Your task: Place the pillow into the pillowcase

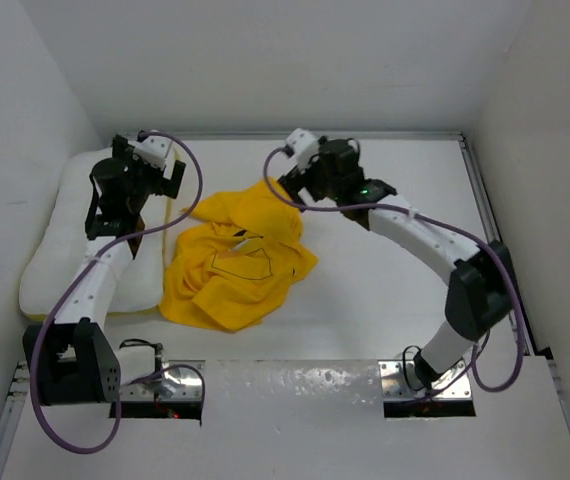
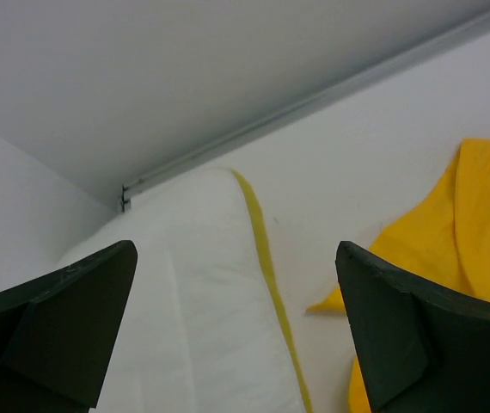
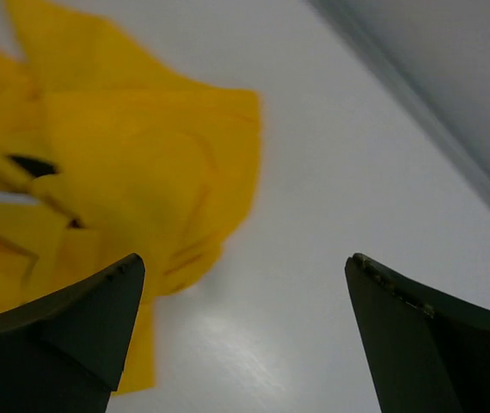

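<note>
Yellow crumpled fabric pillowcase (image 1: 235, 262) lies just left of right gripper (image 3: 245, 258), jaws wide, empty; left gripper (image 2: 235, 249), equally spread, hovers over plump white quilted pillow (image 1: 55, 255).

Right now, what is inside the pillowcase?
Nothing bulky shows: the pillowcase lies crumpled on the table, the pillow outside it, to its left. Its folds hide the interior.

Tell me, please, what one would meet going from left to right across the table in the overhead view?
White quilted pillow → crumpled yellow pillowcase → right arm → metal rail along the table's right edge.
</note>
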